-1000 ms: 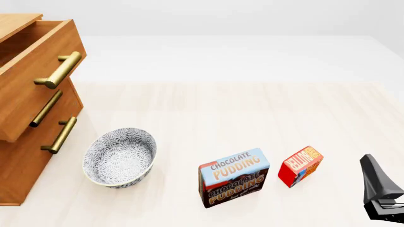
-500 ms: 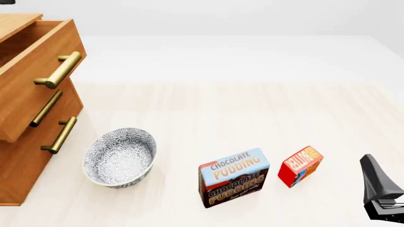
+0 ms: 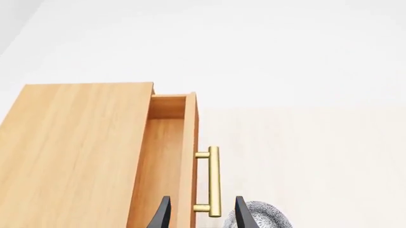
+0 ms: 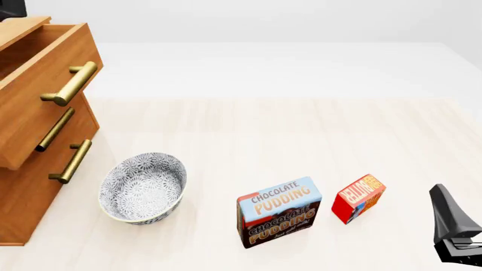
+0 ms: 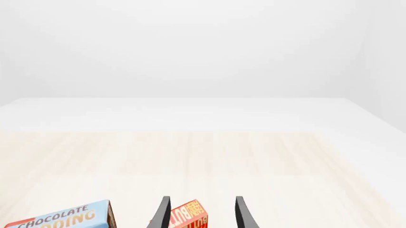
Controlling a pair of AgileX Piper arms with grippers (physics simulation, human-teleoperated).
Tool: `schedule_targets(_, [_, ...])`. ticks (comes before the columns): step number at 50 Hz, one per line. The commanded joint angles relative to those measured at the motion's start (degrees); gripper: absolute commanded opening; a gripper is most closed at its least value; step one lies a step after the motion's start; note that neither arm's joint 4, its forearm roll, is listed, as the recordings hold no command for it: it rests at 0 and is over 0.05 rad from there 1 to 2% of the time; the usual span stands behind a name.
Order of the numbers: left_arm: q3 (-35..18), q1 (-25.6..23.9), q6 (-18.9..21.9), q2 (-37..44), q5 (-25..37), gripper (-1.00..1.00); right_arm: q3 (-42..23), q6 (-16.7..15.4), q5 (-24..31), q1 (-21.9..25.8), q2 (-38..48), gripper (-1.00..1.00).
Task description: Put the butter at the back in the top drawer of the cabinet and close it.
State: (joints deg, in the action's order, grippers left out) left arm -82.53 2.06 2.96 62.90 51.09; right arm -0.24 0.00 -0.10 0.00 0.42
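Right now the butter [image 4: 358,198] sits on the table [image 4: 301,135] near the front edge, towards the right, just beside the Chocolate Pudding box [image 4: 279,212] but not touching it; pudding box stands upright to its left. Butter is a small red box w/ orange and blue panels, standing slightly turned.

Right gripper [image 5: 200,213] hangs low just in front of the butter: in the right wrist view its two dark fingers are spread apart, w/ the butter's top showing between them, nothing held. In the front view only a black part of the right arm [image 4: 454,232] shows at the bottom right corner, near the butter but apart from it.

Cabinet [image 4: 30,186] stands at the left edge of the table. Top drawer [image 4: 38,96] is pulled out, interior open, brass bar handle [image 4: 71,83] facing the table. Two lower drawers are shut.

Left gripper [image 3: 200,214] is up above the cabinet, fingers apart & empty; left wrist view looks down on the cabinet top, the open drawer and its handle, which lies between the fingertips further off.

Patterned grey-white bowl [image 4: 143,187] rests on the table near the cabinet front, well left of the pudding box.
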Motion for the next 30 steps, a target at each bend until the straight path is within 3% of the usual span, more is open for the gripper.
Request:
schedule_targets(1, [1.2,0.5,0.2,0.0,-0.7,1.00,0.0,0.0,0.0,0.0,0.0,1.00])
schedule_targets(30, [5.1,2.0,1.4,0.0,-3.6,1.00,0.0,0.0,0.0,0.0,0.0,1.00])
